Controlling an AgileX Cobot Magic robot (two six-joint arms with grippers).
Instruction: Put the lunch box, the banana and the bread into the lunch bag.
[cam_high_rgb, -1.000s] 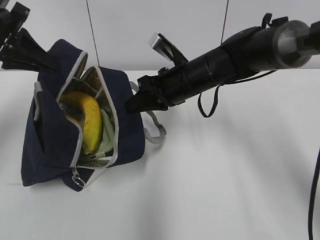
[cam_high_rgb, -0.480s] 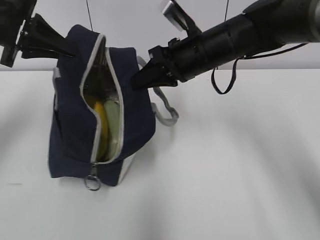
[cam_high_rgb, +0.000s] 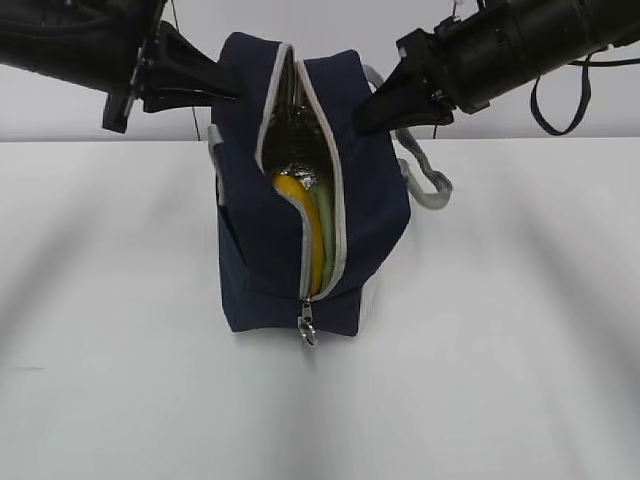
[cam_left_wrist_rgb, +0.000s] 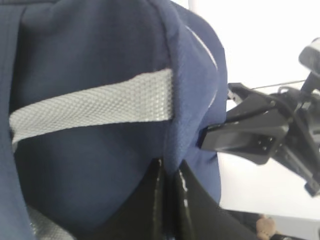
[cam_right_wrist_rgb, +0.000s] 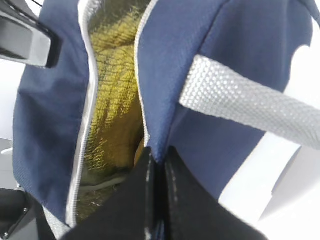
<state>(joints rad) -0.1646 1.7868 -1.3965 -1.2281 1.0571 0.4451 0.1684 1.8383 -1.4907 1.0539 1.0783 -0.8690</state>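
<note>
The navy lunch bag (cam_high_rgb: 365, 200) stands upright on the white table, its zipper open and facing the camera. Inside I see the yellow banana (cam_high_rgb: 303, 225) and beside it a pale green strip, the lunch box lid (cam_high_rgb: 328, 235). The bread is hidden. My left gripper (cam_high_rgb: 232, 95) is shut on the bag's left upper fabric (cam_left_wrist_rgb: 172, 160). My right gripper (cam_high_rgb: 362, 118) is shut on the bag's right upper edge (cam_right_wrist_rgb: 157, 152). The foil lining (cam_right_wrist_rgb: 115, 75) shows in the right wrist view. The metal ring pull (cam_high_rgb: 309, 330) hangs at the bottom of the zipper.
A grey strap handle (cam_high_rgb: 425, 180) hangs off the bag's right side, another (cam_left_wrist_rgb: 95, 107) crosses the left side. The white table (cam_high_rgb: 500, 350) spreads all around the bag. Thin cables hang behind.
Both grippers have carried the bag to the right and stood it upright; it was tilted on its side with the opening gaping, and the opening is narrower now.
</note>
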